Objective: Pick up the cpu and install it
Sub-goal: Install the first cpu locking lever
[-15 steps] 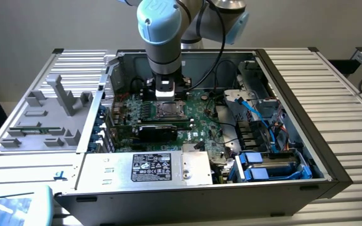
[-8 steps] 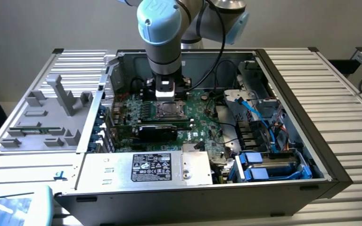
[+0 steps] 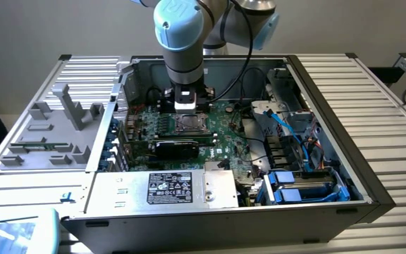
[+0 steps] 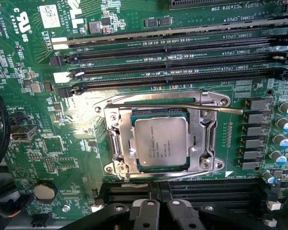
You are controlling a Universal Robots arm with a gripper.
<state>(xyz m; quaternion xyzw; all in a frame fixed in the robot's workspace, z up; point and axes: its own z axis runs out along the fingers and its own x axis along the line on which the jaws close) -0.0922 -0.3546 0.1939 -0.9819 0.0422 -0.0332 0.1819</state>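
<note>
The cpu, a flat square chip with a shiny silver top, lies in the socket on the green motherboard. The metal socket frame is folded down around it and the thin lever lies along one side. My gripper hovers just beside the socket, its two black fingers shut with nothing between them. In the exterior view the gripper hangs straight down inside the open computer case, right above the socket and cpu.
Empty memory slots run beside the socket. A black card, a silver labelled box, blue drive caddies and blue cables crowd the case. A grey fixture tray sits at the exterior view's left.
</note>
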